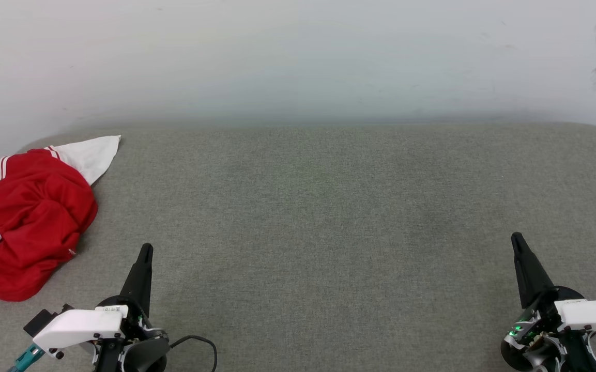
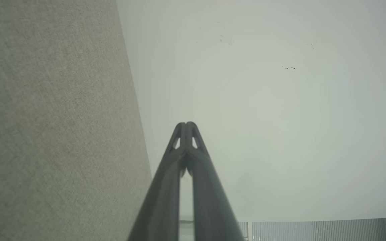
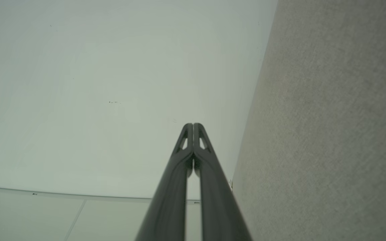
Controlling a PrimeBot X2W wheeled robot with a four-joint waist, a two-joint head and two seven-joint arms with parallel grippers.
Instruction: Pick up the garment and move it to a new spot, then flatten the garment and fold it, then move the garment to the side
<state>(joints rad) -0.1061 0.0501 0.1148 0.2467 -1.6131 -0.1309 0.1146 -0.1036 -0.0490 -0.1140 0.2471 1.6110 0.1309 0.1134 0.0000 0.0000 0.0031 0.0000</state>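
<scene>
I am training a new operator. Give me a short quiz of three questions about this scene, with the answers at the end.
1. True or false: the left tool holds the shirt.
2. Where on the grey table does the shirt lie? A) at the far left, crumpled; B) in the middle, spread flat; C) at the far right, folded.
3. Fill in: the right tool is ____ (open or shut).
Key: 1 false; 2 A; 3 shut.
</scene>
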